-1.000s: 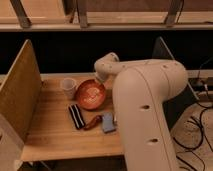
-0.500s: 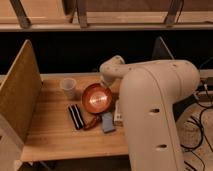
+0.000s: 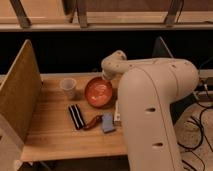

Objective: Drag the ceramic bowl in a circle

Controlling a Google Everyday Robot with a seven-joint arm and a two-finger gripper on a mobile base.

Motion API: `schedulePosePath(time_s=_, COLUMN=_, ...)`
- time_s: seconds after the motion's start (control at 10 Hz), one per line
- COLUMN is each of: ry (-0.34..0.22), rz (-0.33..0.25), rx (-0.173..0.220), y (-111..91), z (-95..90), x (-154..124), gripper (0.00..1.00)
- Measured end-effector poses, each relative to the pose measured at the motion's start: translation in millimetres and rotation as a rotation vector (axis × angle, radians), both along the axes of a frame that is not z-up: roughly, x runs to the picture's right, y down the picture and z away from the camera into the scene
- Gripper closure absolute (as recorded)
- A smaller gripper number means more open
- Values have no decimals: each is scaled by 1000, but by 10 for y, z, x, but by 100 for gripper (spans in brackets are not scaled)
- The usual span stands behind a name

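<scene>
The ceramic bowl (image 3: 98, 92), shallow, round and orange-red, is held up over the wooden table (image 3: 50, 135) near its middle. My gripper (image 3: 107, 77) comes down at the bowl's far right rim, at the end of the bent white arm (image 3: 150, 90). The arm's bulk stands just right of the bowl and leaves the contact in view.
A small translucent cup (image 3: 68, 87) stands just left of the bowl. In front of it lie a black striped bar (image 3: 76, 116), a reddish-brown item (image 3: 92, 122), a blue packet (image 3: 107, 123) and a white object (image 3: 117, 112). A tall board (image 3: 20, 95) walls the table's left side.
The bowl has been carried a little to the right, first toward the front and then back again, with the gripper following at its rim. The other objects stayed put.
</scene>
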State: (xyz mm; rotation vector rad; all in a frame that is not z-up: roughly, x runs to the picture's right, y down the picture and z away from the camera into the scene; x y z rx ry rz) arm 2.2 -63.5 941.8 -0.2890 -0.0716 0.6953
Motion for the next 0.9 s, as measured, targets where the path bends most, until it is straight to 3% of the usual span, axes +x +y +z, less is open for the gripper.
schedulePosePath(time_s=0.3, ry=-105, rz=-3, rx=-15, y=147, z=-55, x=-382, gripper=59)
schedulePosePath(time_s=0.6, ry=-129, rz=26, rx=-54, y=358, z=-149, x=-338, gripper=34)
schedulePosePath(time_s=0.9, ry=-132, rz=22, rx=-51, y=347, z=-156, x=-371, gripper=33)
